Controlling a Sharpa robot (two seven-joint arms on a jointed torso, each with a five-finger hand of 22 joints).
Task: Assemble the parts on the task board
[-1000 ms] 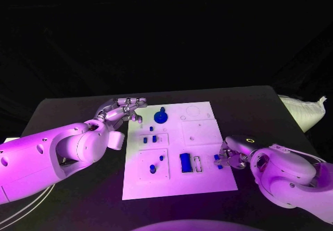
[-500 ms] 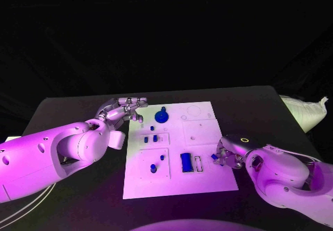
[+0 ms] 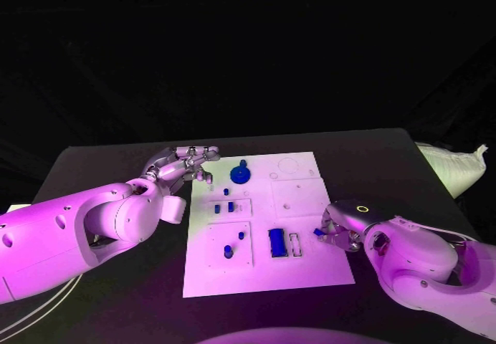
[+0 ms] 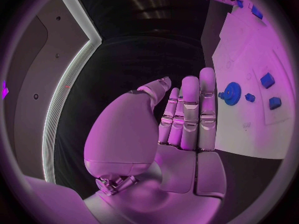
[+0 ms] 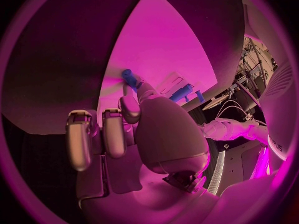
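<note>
Here we take the white rectangular task board (image 3: 299,197) as our landmark. Our right hand (image 3: 336,233) sits at the board's right edge, pinching a small blue peg-like part (image 5: 129,76) between thumb and a fingertip — its other fingers curl clear, which we judge leaves the peg's end free for a hole. Just inside that edge lies a blue rectangular block (image 3: 277,241) beside an open slot; the pinched part hovers near them. Our left hand (image 3: 184,163) waits off the board's far-left corner, fingers straight, side by side, holding nothing — parked clear, we think, of the blue toothed gear (image 4: 232,93) standing near that corner. Smaller blue parts stand along the board's left half.
</note>
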